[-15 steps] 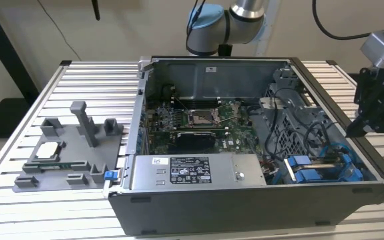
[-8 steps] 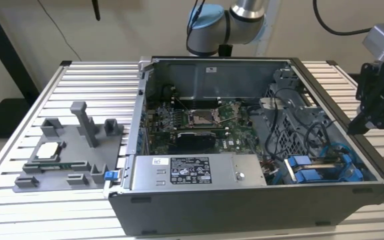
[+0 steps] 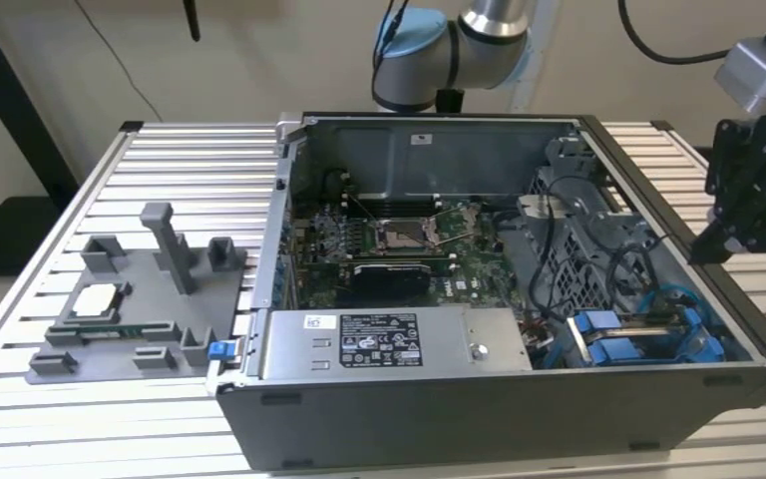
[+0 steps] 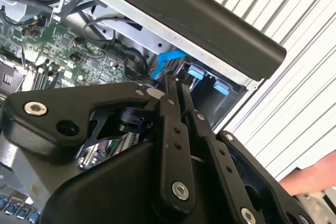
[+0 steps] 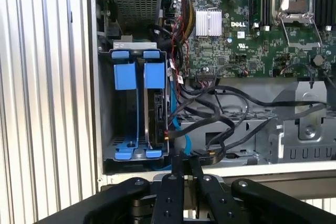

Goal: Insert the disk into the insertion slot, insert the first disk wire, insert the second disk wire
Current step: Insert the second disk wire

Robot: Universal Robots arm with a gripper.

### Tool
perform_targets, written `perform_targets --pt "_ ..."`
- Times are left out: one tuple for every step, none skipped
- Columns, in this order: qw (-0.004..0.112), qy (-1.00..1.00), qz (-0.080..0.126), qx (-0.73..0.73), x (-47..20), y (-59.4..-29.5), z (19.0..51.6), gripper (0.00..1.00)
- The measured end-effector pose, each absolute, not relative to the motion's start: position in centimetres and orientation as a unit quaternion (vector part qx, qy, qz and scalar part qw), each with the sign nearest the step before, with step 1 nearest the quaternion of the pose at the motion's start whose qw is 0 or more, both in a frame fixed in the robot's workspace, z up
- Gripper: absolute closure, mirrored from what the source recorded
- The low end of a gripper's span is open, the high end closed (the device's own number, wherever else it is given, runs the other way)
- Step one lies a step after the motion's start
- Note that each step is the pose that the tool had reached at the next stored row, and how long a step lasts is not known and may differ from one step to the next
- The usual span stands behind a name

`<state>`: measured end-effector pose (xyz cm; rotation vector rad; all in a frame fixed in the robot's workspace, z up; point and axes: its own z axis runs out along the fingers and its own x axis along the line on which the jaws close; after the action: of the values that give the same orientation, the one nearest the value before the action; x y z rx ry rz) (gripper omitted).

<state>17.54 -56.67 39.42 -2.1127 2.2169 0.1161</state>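
My gripper (image 3: 710,247) hangs outside the computer case (image 3: 490,419), at the exterior view's right, fingers (image 5: 177,166) closed on nothing. The first wrist view shows the insertion slot (image 5: 125,121).

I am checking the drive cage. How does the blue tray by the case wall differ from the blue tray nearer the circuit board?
The tray by the case wall looks empty, with bare grey metal inside its frame; the tray nearer the circuit board holds a dark slab, apparently the drive. Wires run along the board-side tray, none along the wall-side one. Both have matching blue handles and stand side by side.
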Motion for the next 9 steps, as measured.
perform_targets --pt "0.039 0.723 0.037 -0.689 17.4 -56.7 39.5 1.0" --pt "0.04 0.723 0.036 -0.689 17.2 -56.7 39.5 1.0" --pt "0.041 0.723 0.035 -0.689 17.0 -56.7 39.5 1.0" --pt "0.042 0.723 0.034 -0.689 16.8 -56.7 39.6 1.0" --pt "0.043 0.723 0.033 -0.689 16.6 -56.7 39.6 1.0" --pt "0.044 0.722 0.032 -0.689 16.4 -56.7 39.6 1.0" --pt "0.046 0.722 0.031 -0.689 16.2 -56.7 39.6 1.0" --pt "0.047 0.722 0.03 -0.689 16.0 -56.7 39.7 1.0" --pt "0.048 0.722 0.029 -0.689 15.8 -56.7 39.7 1.0"
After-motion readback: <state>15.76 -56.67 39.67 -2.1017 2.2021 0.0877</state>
